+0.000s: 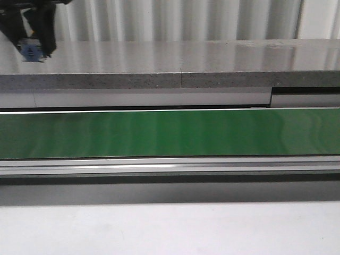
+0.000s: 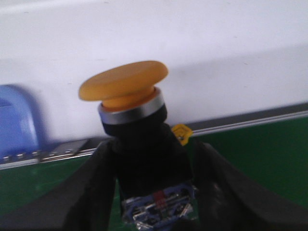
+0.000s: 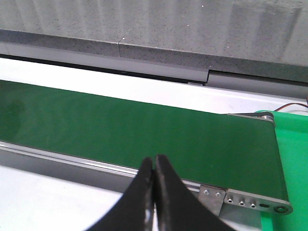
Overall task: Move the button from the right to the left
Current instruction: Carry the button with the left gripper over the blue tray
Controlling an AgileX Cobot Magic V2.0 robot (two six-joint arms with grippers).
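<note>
The button [image 2: 124,85] has a yellow-orange mushroom head, a black body and a blue-and-clear contact block [image 2: 159,204]. My left gripper [image 2: 153,159] is shut on its black body, holding it above the green belt's near edge, contact block hanging down. In the front view the left gripper [image 1: 34,32] hangs high at the far left, and the blue block [image 1: 32,51] shows under its fingers. My right gripper [image 3: 154,161] is shut with nothing in it, over the belt's near rail close to the belt's end. The front view does not show the right gripper.
A long green conveyor belt [image 1: 170,133] crosses the scene, with metal rails [image 1: 170,166] and a grey stone ledge [image 1: 170,79] behind. A blue container [image 2: 17,120] stands beside the left gripper. A green bin [image 3: 288,159] sits past the belt's end. A small yellow part [image 2: 182,132] shows behind the button.
</note>
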